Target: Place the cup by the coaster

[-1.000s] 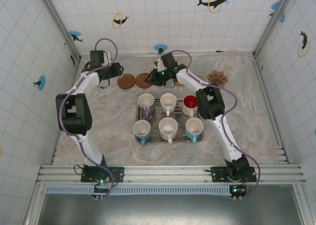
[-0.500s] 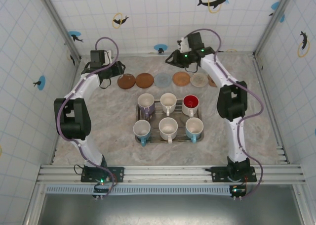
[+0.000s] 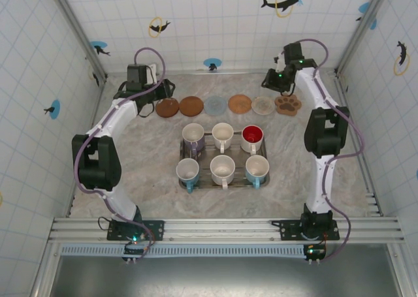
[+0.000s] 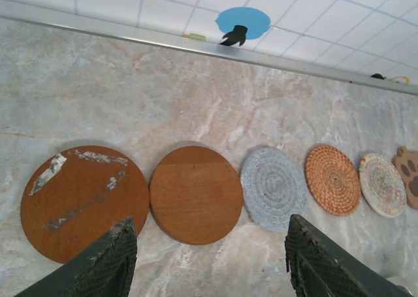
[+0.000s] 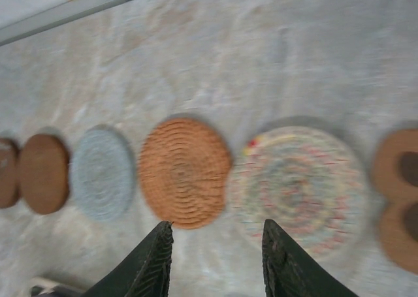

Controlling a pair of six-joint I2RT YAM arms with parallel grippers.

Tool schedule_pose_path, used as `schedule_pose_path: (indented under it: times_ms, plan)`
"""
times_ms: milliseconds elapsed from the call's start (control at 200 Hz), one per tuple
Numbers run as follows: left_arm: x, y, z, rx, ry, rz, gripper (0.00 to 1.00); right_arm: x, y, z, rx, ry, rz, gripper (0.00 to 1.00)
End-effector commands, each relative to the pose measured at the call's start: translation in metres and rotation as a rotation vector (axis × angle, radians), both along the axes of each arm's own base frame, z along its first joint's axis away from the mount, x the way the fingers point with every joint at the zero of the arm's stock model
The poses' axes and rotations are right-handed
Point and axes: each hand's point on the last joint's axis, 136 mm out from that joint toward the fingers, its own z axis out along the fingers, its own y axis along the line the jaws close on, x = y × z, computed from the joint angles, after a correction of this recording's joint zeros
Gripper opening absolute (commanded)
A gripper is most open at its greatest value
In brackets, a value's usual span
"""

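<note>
Several cups stand on a metal tray (image 3: 206, 186) mid-table, among them a white cup (image 3: 223, 133), a red-lined cup (image 3: 252, 136) and a blue cup (image 3: 257, 168). Behind the tray runs a row of coasters: worn brown coaster (image 3: 167, 107), brown coaster (image 3: 191, 106), grey coaster (image 3: 215, 104), orange woven coaster (image 3: 240, 103), multicoloured coaster (image 3: 264, 105) and paw-shaped coaster (image 3: 288, 104). My left gripper (image 4: 209, 251) hovers open and empty above the brown coaster (image 4: 196, 194). Over the back right, my right gripper (image 5: 217, 235) is open and empty above the orange coaster (image 5: 184, 171) and multicoloured coaster (image 5: 300, 189).
Tiled walls close in the table at the back and both sides. Bare marble (image 3: 144, 160) lies left of the tray, bare marble (image 3: 313, 173) lies right of it, and a narrow strip separates the coasters from the cups.
The right arm has swung from the middle of the coaster row to the back right corner, uncovering the coasters. The left gripper shifted slightly right. Both stay empty.
</note>
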Motion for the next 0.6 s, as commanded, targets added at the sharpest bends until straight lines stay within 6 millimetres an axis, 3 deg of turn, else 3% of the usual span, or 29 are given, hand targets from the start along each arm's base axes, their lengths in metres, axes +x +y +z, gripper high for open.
schedule_pose_path:
  times_ms: [0,50,70,195,446,596]
  plan:
    - [-0.002,0.0,0.009,-0.006,-0.02,0.017,0.61,-0.001,-0.044,-0.007,-0.105,0.018,-0.062,0.41]
    - [-0.003,-0.003,0.01,-0.005,-0.022,0.016,0.61,0.004,-0.057,-0.006,-0.108,0.016,-0.089,0.42]
    - [-0.003,-0.003,0.011,-0.005,-0.023,0.017,0.61,0.006,-0.062,-0.018,-0.11,0.038,-0.098,0.42]
    - [-0.004,-0.008,0.01,-0.004,-0.021,0.014,0.61,0.021,-0.084,-0.034,-0.139,0.049,-0.143,0.43]
    - [-0.009,-0.023,0.006,-0.004,-0.026,0.0,0.61,0.049,-0.069,-0.07,-0.07,0.06,-0.118,0.42]
    - [-0.01,-0.029,0.001,-0.002,-0.016,-0.009,0.61,0.059,-0.059,-0.081,-0.037,0.051,-0.108,0.41]
